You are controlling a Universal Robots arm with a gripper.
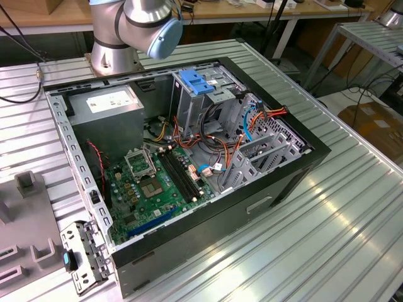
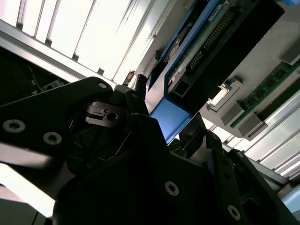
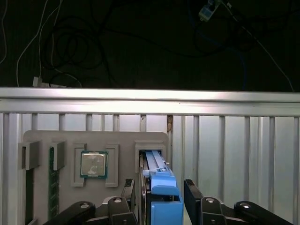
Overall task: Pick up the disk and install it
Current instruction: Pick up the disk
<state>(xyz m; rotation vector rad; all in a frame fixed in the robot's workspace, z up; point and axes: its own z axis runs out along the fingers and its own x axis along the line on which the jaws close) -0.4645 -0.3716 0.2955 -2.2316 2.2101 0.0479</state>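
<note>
Ribbed aluminium bench (image 1: 352, 207) carrying a grey fixture tray (image 3: 126, 140). The disk (image 3: 158, 166) stands on edge in a tray slot just beside the processor chip (image 3: 94, 164), its near end cut off at the frame edge. The gripper (image 3: 159, 183) straddles it; whether it clamps cannot be told. The second wrist view adds the disk's connector side. The exterior view shows the open computer case (image 1: 189, 157) beside the tray, which is itself cut off.

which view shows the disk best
The first wrist view: the disk stands on edge in the grey fixture, blue carrier end-on. The second wrist view shows its blue frame and connector edge close up.
</note>
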